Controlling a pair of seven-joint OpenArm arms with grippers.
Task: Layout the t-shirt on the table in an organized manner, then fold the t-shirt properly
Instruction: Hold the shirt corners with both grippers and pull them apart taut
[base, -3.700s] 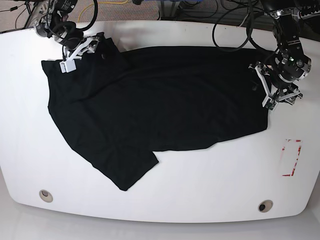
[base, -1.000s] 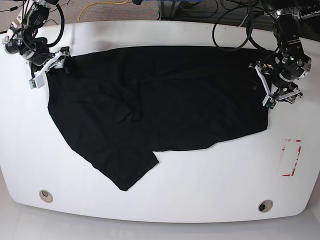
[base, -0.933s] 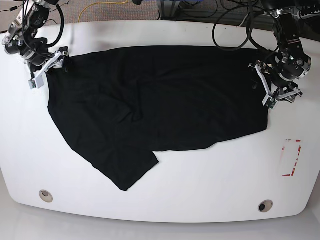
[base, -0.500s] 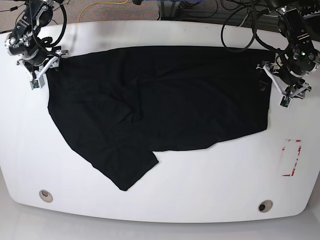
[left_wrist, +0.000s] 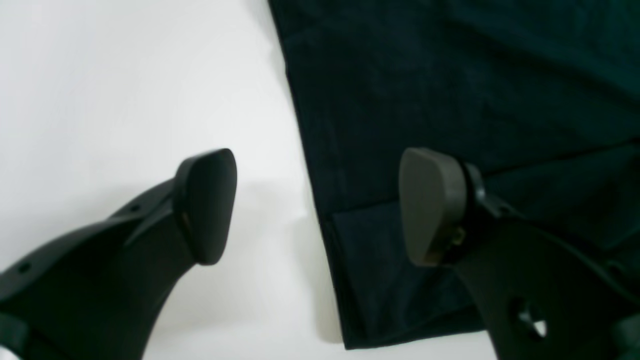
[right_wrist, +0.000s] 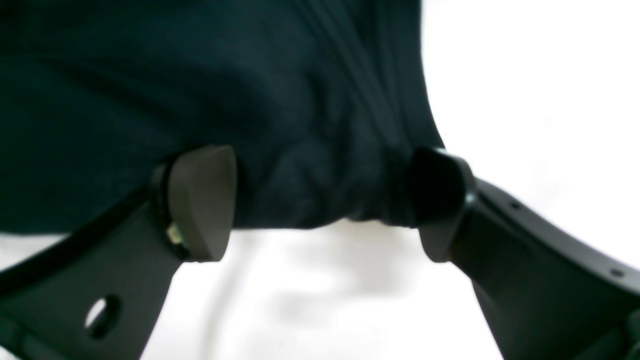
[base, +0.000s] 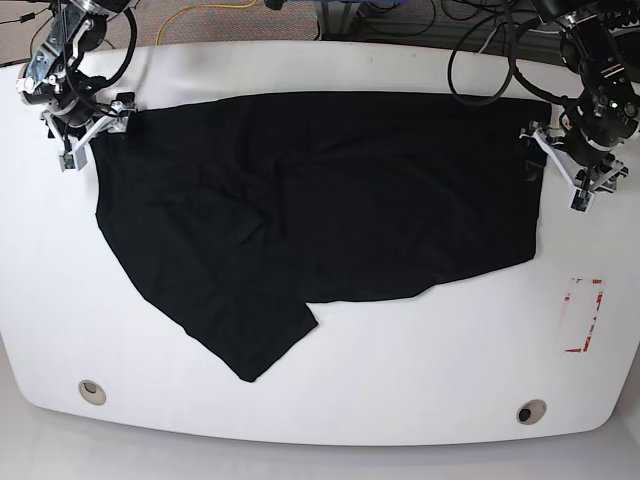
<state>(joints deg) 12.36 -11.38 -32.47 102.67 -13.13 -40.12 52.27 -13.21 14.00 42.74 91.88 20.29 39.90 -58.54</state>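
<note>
The black t-shirt (base: 320, 200) lies spread across the white table (base: 400, 400), with one sleeve or corner folded out toward the front left. My left gripper (base: 560, 172) hovers at the shirt's right edge. In the left wrist view it (left_wrist: 320, 205) is open, one finger over bare table and the other over the t-shirt (left_wrist: 450, 75). My right gripper (base: 92, 128) is at the shirt's far left corner. In the right wrist view it (right_wrist: 320, 200) stands open, with a bunched fold of the t-shirt (right_wrist: 310, 165) between its fingers.
A red-and-white tape rectangle (base: 583, 315) marks the table at the right. Two round holes (base: 92, 391) (base: 531, 411) sit near the front edge. Black cables (base: 480, 60) hang over the table's far edge by the left arm.
The right gripper dragged the shirt's far left corner outward and left, flattening the top edge, then opened. The left gripper stayed at the shirt's right edge.
</note>
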